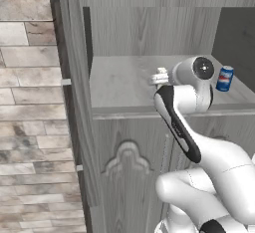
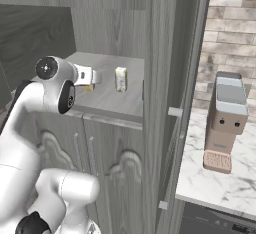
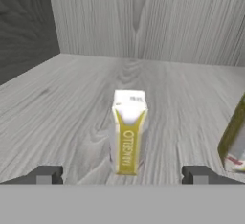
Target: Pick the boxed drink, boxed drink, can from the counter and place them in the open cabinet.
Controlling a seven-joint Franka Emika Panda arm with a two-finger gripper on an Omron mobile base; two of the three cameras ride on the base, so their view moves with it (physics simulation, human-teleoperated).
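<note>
A small cream-white carton with yellow sides [image 3: 128, 131] stood upright on the grey wood-grain cabinet shelf [image 3: 72, 103], free between the gripper's [image 3: 122, 175] wide-apart fingers. Light and thin-walled, it looked best pinched gently across its flat sides. A second carton [image 3: 236, 141] and a blue can [image 1: 225, 78] shared the smooth, roomy niche.

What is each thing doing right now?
gripper, open, holding nothing
boxed drink, upright on the shelf, free between the finger tips
second boxed drink, on the shelf, cut off at the view's edge
can, upright on the shelf
open cabinet, niche open, lower doors shut
</note>
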